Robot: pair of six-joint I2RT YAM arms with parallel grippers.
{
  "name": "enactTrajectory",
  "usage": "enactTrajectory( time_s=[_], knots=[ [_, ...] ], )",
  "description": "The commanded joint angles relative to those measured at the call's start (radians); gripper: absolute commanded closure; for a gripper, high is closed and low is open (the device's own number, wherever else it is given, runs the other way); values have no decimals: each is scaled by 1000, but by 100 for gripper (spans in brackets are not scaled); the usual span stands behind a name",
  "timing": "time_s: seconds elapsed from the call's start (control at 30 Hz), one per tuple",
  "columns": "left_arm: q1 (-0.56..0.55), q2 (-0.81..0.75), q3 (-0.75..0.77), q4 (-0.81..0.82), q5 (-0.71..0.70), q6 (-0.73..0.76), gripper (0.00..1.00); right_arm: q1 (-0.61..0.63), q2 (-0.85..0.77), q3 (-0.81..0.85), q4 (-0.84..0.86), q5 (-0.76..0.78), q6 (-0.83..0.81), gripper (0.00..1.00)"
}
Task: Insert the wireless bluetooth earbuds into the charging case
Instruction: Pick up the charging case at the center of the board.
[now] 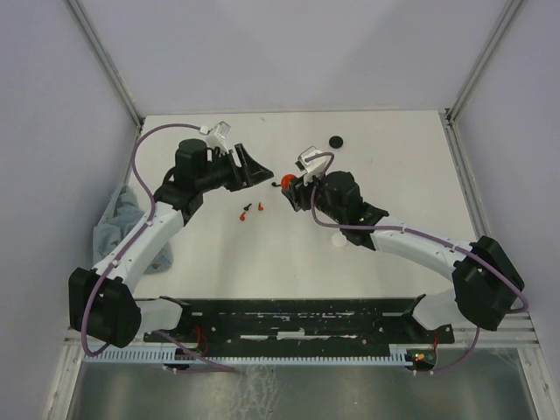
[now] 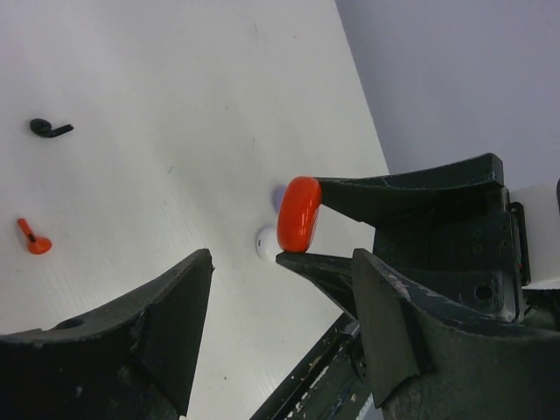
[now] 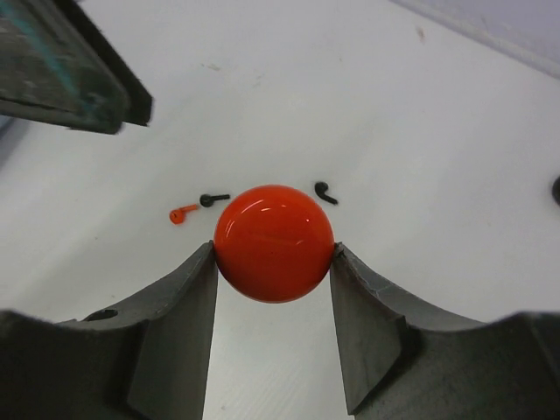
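1. Right tool (image 1: 291, 187) is clamped on the red charging case (image 3: 274, 242), which it holds above the desk (image 1: 394, 175).
2. Left tool (image 1: 260, 172) has its jaws apart with nothing between them, and sits close beside the case.
3. Red earbud (image 3: 179, 213) lies flat on the desk, just beside a black earbud (image 3: 213, 199), toward the arm bases from both tools.
4. Judgement: the free left arm is slightly nearer. The stem points toward the black earbud, so grip across it.

Red case (image 3: 274, 242): glossy smooth plastic. Table (image 3: 394, 105): matt, smooth. Right hand (image 3: 274, 252) fingers (image 3: 184, 306): matt blk plastic, scuffed.
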Motion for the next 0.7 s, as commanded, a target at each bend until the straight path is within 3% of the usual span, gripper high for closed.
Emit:
enactTrajectory(
  time_s=[0.0, 0.67],
  knots=[
    [3, -18, 28, 117, 103, -69, 30, 34, -59, -29, 224, -76, -100, 60],
    [-38, -9, -10, 167, 186, -81, 56, 98, -60, -31, 330, -87, -147, 62]
  ],
)
